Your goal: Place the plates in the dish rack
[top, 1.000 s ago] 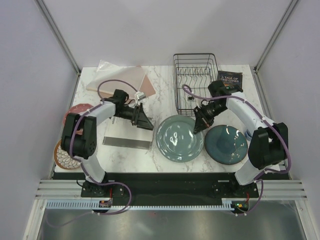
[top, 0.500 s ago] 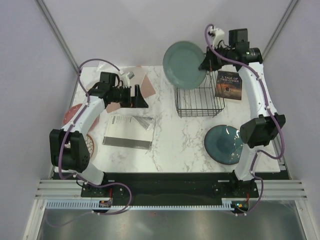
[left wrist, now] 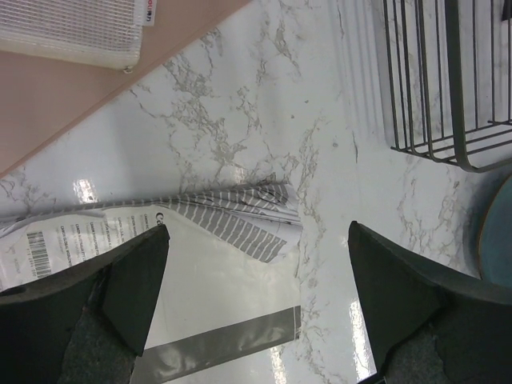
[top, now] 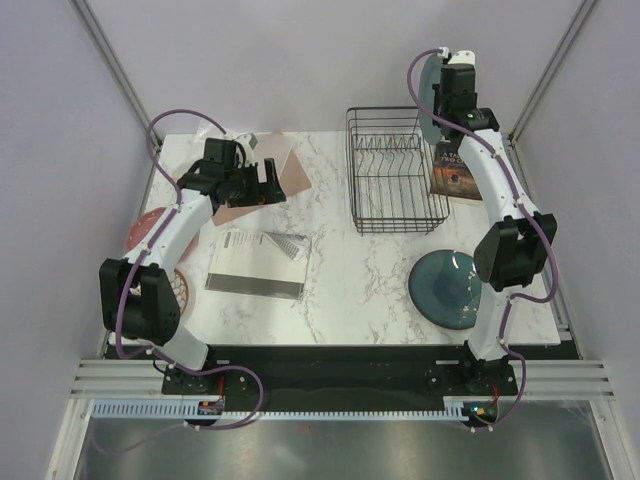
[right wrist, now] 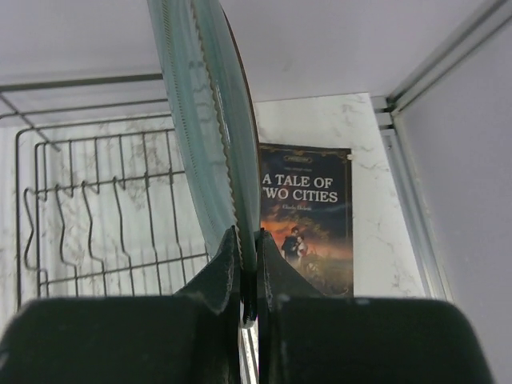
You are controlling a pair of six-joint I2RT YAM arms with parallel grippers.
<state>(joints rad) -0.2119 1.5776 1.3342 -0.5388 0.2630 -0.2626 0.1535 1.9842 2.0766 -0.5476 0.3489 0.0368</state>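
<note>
My right gripper (right wrist: 246, 240) is shut on the rim of the teal-green plate (right wrist: 200, 120). It holds that plate (top: 424, 88) on edge, high above the right side of the black wire dish rack (top: 395, 170), whose tines (right wrist: 96, 208) stand bare. The dark blue plate (top: 450, 290) lies flat at the front right. At the table's left edge lies the reddish-pink plate (top: 150, 228). The whitish patterned plate (top: 183, 290) is mostly hidden behind the left arm. My left gripper (top: 270, 185) hangs open and holds nothing.
A book (top: 455, 170) lies right of the rack. A pinkish-brown sheet (top: 290, 170) with a mesh pouch (left wrist: 72, 28) sits at the back left. A crumpled plastic mailer (top: 258, 262) lies under the left gripper (left wrist: 256, 272). The rack's corner (left wrist: 448, 80) is to its right.
The right arm lifted the teal-green plate off the table, carried it up over the rack and turned it edge-on. The left gripper opened wider and drew back to the left.
</note>
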